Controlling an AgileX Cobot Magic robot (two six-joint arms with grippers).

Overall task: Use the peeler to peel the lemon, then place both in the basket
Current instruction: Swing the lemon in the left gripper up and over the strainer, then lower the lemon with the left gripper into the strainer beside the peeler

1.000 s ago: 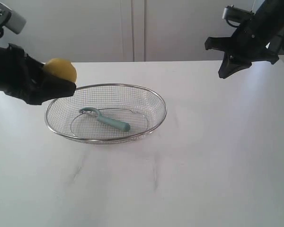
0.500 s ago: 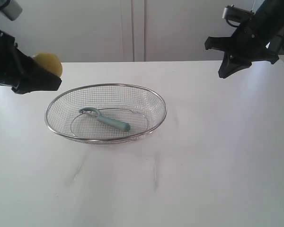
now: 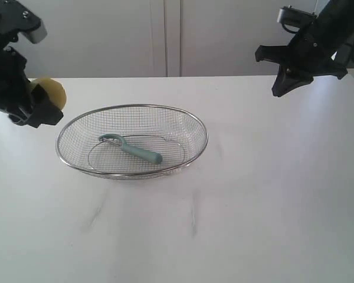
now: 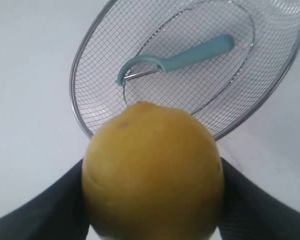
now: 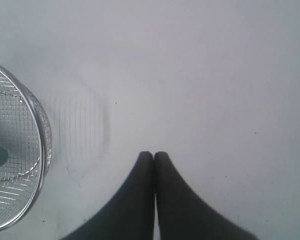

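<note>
Now pinches the lemon [image 3: 52, 91] in the left gripper [image 3: 41, 103] just beside the wire mesh basket [image 3: 133, 105] containing the peeler [image 3: 133, 149]; holds the right gripper [image 5: 154, 157] pressed together, well apart.

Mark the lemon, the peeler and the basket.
lemon [image 3: 52, 91], exterior view, on its exposed yellow side.
peeler [image 3: 143, 153], exterior view, on the middle of the teal handle.
basket [image 3: 206, 138], exterior view, on the right end of the metal rim.
</note>
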